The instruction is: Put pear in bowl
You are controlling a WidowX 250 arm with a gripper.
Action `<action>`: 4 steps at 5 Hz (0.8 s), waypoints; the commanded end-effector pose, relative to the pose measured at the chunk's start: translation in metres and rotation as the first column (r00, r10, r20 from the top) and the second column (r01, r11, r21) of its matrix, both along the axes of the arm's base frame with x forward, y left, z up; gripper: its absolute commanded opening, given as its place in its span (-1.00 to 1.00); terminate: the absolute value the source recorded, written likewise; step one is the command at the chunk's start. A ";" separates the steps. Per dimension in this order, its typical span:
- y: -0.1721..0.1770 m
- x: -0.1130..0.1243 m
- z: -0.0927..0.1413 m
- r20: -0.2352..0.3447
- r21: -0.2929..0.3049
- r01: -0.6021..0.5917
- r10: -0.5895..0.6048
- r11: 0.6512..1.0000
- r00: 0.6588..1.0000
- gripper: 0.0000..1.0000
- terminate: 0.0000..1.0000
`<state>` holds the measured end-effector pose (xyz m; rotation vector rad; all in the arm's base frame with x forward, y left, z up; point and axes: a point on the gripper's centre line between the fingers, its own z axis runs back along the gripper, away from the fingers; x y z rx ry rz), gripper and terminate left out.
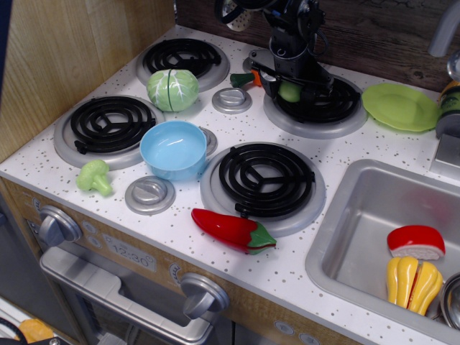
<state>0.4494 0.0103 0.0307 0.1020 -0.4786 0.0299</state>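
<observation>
At the top centre of the frame, the black pincer [290, 85] is clamped on the pear [290, 91] above the rear burner [316, 104], its fingers hiding much of the fruit. The blue bowl [173, 149] sits left of centre on the speckled tabletop [172, 230]. The oven's small front label reads 12:30.
</observation>
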 end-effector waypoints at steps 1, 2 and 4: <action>0.033 -0.014 0.068 0.025 0.097 -0.082 0.080 0.992 0.997 -1.00 -1.00; 0.060 -0.042 0.084 -0.117 0.159 -0.118 0.138 0.980 0.984 -1.00 -1.00; 0.080 -0.101 0.083 -0.340 0.299 -0.177 0.278 0.938 0.899 -1.00 -1.00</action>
